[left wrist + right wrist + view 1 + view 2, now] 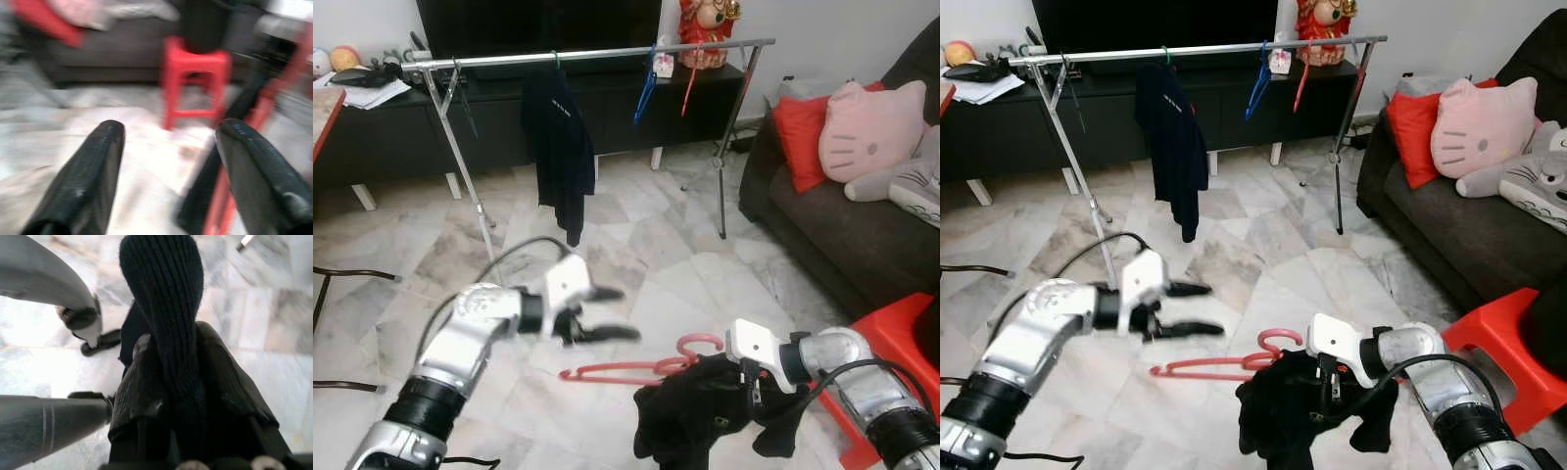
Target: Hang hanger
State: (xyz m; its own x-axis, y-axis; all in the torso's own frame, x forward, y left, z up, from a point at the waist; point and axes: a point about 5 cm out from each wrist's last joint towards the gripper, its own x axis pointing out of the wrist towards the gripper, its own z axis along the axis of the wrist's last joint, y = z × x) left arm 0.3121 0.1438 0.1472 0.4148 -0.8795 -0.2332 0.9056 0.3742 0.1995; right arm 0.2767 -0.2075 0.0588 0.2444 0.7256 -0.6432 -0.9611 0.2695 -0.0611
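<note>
While both arms reach forward over the marble floor, here is the state:
hanger: pink-red hanger, thin moulded plastic with a curved hook; it is level above the floor between the two grippers, hook end at 3 o'clock against the dark cloth.
cloth: black garment, soft knit, bunched and drooping from the right gripper.
right gripper: right gripper is clamped on the garment; the right wrist view shows ribbed knit pinched between the fingers.
left gripper: left gripper has its fingers spread apart with nothing in them, at 11 o'clock from the hanger, tips near its long bar.
left wrist view: blurred; two black fingers, a red stool, and a red bar close beside one finger.
rail: chrome clothes rail at 12 o'clock, well apart, with a dark shirt, a blue hanger and a red hanger on it.
sofa: dark sofa at 2 o'clock with a red cushion and a pink plush pillow.
</note>
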